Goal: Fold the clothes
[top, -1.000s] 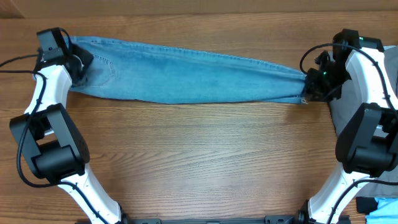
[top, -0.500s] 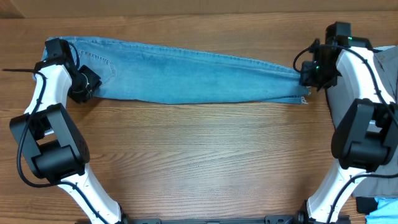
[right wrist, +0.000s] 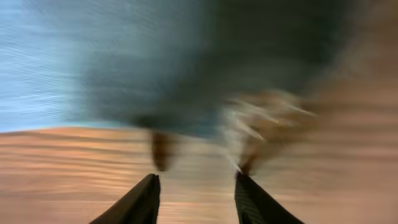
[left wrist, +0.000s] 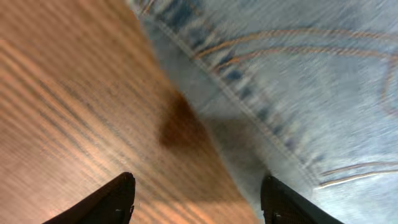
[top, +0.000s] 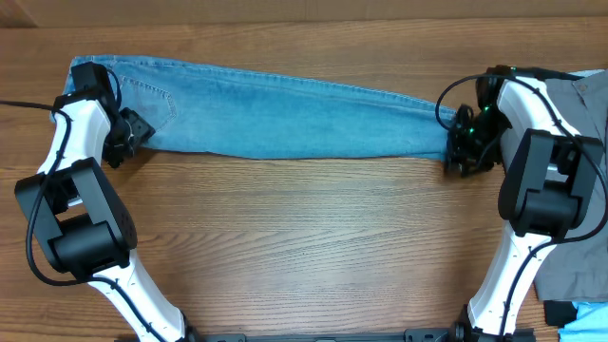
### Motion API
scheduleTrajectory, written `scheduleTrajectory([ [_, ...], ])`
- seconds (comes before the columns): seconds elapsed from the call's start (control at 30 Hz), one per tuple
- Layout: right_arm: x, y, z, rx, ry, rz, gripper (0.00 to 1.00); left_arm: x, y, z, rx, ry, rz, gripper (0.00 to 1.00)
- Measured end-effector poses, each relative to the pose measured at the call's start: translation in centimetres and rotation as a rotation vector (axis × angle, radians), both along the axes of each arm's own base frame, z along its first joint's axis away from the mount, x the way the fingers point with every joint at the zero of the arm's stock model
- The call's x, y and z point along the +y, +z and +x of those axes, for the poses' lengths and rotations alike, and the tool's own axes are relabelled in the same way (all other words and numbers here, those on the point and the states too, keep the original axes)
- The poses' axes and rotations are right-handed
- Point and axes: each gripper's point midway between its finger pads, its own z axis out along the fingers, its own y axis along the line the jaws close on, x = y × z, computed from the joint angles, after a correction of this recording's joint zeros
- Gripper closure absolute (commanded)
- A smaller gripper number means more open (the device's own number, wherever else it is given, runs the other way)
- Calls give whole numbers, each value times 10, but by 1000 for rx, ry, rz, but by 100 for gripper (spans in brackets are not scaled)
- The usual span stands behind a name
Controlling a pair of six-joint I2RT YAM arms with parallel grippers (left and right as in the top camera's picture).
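The light blue jeans [top: 285, 119] lie flat across the far part of the table, folded lengthwise, waist and stitched back pocket at the left, frayed hems at the right. My left gripper [top: 126, 142] is open at the near edge of the waist; in the left wrist view its fingers [left wrist: 196, 199] straddle the denim seam [left wrist: 261, 124] and bare wood. My right gripper [top: 460, 160] is open at the near corner of the hems; in the blurred right wrist view its fingers [right wrist: 196, 196] sit just short of the frayed hem [right wrist: 261, 124].
Plain grey trousers [top: 589, 190] lie at the right edge of the table behind the right arm. A blue item [top: 584, 321] shows at the bottom right corner. A dark cable [top: 24, 104] runs off the left edge.
The right gripper has moved from the far side of the hems down and left to their near corner. The left gripper has shifted a little nearer along the waist. The jeans have not visibly moved.
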Motion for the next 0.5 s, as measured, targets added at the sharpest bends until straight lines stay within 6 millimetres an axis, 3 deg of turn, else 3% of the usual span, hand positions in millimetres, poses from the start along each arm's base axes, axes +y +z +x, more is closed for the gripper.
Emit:
scheduleTrajectory([
  [0.1, -34, -2, -8, 31, -93, -120, 56, -2, -5, -19, 79, -17, -1, 40],
  [0.17, -47, -3, -10, 29, -161, -123, 47, -5, -6, -28, 119, -18, -12, 36],
  [0.23, -48, -3, -10, 20, -190, -83, 36, -6, -7, -32, 136, -20, -14, 32],
  [0.3, -33, 0, -2, -14, -205, 45, 27, -6, -7, -31, 131, -23, -12, 32],
  [0.4, 1, 9, 13, -81, -208, 259, 23, -6, -7, -31, 132, -23, -13, 31],
  [0.5, 22, 13, 28, -140, -192, 354, 21, -7, -7, -34, 143, -24, -16, 31],
])
